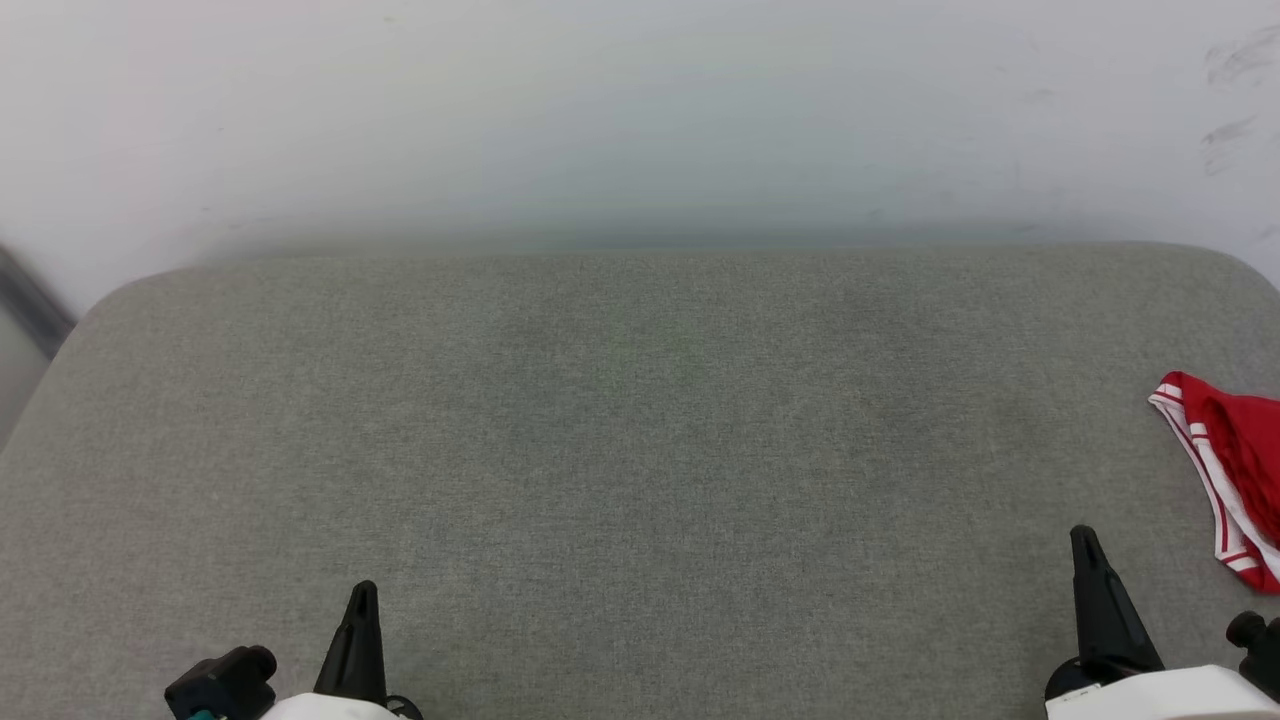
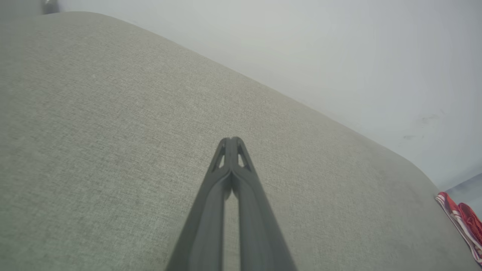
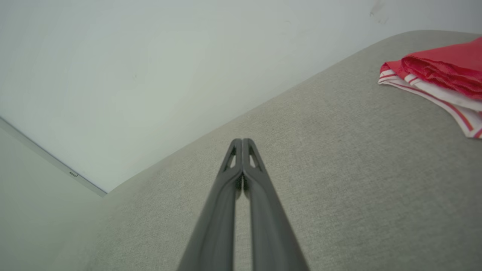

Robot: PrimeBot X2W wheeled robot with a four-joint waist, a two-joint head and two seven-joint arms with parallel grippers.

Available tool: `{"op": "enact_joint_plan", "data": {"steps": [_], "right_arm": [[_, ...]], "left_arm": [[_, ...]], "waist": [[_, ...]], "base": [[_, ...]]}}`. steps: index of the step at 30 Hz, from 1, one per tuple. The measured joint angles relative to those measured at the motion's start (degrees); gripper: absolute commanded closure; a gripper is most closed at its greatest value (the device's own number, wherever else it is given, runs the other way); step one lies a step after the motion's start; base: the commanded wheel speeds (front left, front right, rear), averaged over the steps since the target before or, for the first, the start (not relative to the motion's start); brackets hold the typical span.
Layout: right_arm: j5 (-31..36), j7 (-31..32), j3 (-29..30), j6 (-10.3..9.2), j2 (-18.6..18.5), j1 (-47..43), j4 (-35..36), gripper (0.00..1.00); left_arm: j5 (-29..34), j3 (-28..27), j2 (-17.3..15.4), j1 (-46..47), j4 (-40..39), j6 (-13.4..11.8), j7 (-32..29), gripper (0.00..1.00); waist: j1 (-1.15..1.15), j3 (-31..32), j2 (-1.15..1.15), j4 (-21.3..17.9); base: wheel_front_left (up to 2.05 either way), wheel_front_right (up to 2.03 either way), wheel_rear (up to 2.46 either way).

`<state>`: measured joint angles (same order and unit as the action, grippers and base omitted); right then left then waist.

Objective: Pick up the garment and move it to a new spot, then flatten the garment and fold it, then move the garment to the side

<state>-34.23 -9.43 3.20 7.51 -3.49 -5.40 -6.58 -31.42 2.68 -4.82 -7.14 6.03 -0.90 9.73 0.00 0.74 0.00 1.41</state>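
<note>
While both of my arms sit low at the near edge of the scene, my left hand (image 1: pixel 362 600) has its two long dark fingers pressed together into one spike, holding nothing, and my right hand (image 1: pixel 1085 545) is pressed together and bare in the same way. Each wrist view confirms it: the left fingers (image 2: pixel 211 210) meet at the tips over plain fabric, and so do the right fingers (image 3: pixel 222 210).

Beneath and ahead of them spreads the wide grey woven-fabric cushion (image 1: pixel 640 450) with rounded corners.

Beyond my right hand and off to its right, at that edge of the cushion, lies the red jersey-style garment (image 1: pixel 1225 450) with white-and-red striped trim. It is bunched in loose folds and partly cut off by the frame, well apart from my left hand.

I judge it light, soft and limp. It should sag and drape once lifted, and the folds will shift rather than hold shape. The striped trim nearest me looks the thicker, firmer edge, so I would pinch there, after spreading the fingers. A second hold further along would help it hang open.

Farthest back rises the plain pale wall (image 1: pixel 640 120).
</note>
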Motion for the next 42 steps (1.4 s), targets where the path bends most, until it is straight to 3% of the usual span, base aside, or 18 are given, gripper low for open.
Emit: {"op": "enact_joint_plan", "data": {"steps": [19, 42], "right_arm": [[-16.1, 3.6, 0.05, -0.01, -0.35, 3.1, -1.9, 1.0], [-31.54, 7.47, 0.45, -0.01, -0.49, 5.58, -3.88, 1.0]], "left_arm": [[-17.06, -1.38, -0.2, 3.17, 1.99, 2.25, -3.45, 1.0], [-33.43, -3.13, -0.19, 6.53, 4.07, 4.41, -7.12, 1.0]], "waist": [[0.0, -0.17, 0.0, -0.27], [0.0, -0.38, 0.0, -0.59]], "base": [[0.0, 0.0, 0.0], [0.0, 0.0, 0.0]]}}
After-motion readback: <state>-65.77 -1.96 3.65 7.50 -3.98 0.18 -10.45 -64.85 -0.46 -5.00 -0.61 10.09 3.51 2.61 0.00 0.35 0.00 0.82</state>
